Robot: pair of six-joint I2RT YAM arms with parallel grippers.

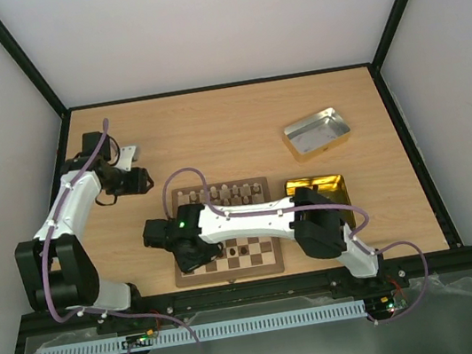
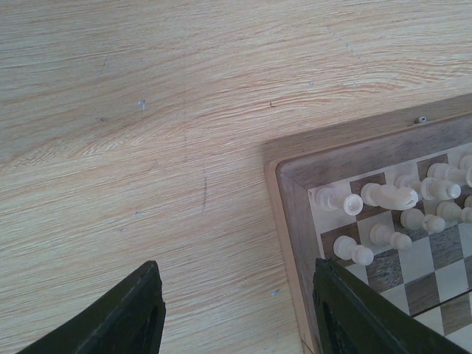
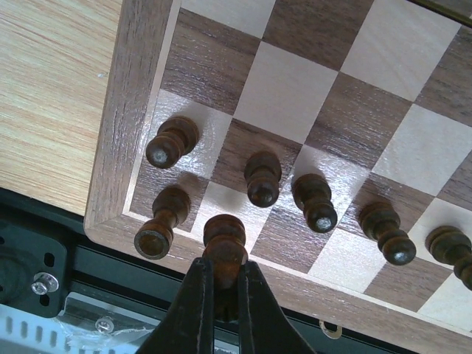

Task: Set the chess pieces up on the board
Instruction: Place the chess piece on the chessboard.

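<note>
Board (image 1: 233, 273) below, right arm (image 1: 252, 219) stretched leftward; fingers (image 3: 193, 310) pinch dark piece (image 3: 225, 242).

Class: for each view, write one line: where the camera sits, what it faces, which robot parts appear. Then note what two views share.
Top external: above and behind, facing down at the table, board and tins; left arm, right arm show.
Left wrist: on left arm, facing down at table and a board corner with cream pieces; open left pincer shows.
Right wrist: on right arm, facing down at dark pieces; right pincer shut on a dark piece.
Shared: wrist views both show board.
</note>
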